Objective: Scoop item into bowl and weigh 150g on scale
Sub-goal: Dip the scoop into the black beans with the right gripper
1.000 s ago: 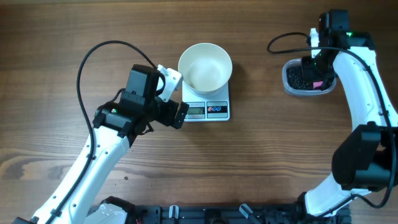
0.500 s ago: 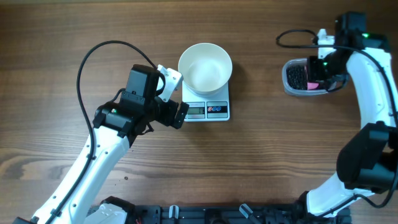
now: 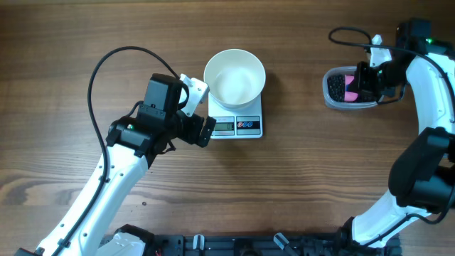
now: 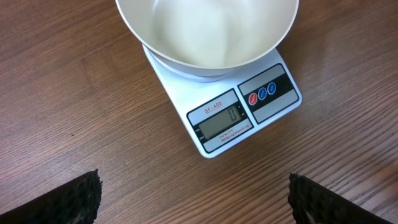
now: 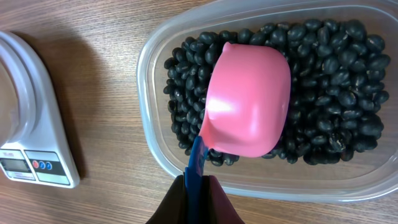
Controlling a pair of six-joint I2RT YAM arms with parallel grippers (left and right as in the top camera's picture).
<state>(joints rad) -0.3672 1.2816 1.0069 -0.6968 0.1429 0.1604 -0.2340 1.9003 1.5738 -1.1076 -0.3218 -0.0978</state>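
While the pink scoop [image 5: 249, 102] lies mouth-down on the black beans [image 5: 329, 62], I log each item with its hazard.

Right gripper [image 5: 196, 196]: clenched on the very end of the scoop's thin blue handle [image 5: 196, 165]. Hazard: a loaded cup could twist in so narrow a hold and shed its beans.

Clear plastic tub [image 5: 149, 112]: holds the heap of beans and stands well to the right of the scale, with nothing steadying it. Hazard: a hard dig may shove it along the wood, or push beans over the near wall, which the scoop lies close to.

White bowl [image 4: 205, 37]: empty, seated on the scale [image 4: 224, 118] and overhanging it. Display [image 4: 222, 123] shows zero. Hazard: beans dropped on the carry across the table [image 3: 298, 163] never get weighed, and a heaped scoop tipped all at once may overshoot the target.

Left gripper [image 3: 200, 110]: released, jaws wide, hanging by the scale's left edge, not touching it. Hazard: any drift into the platform or bowl would falsify the reading or knock the bowl off centre.
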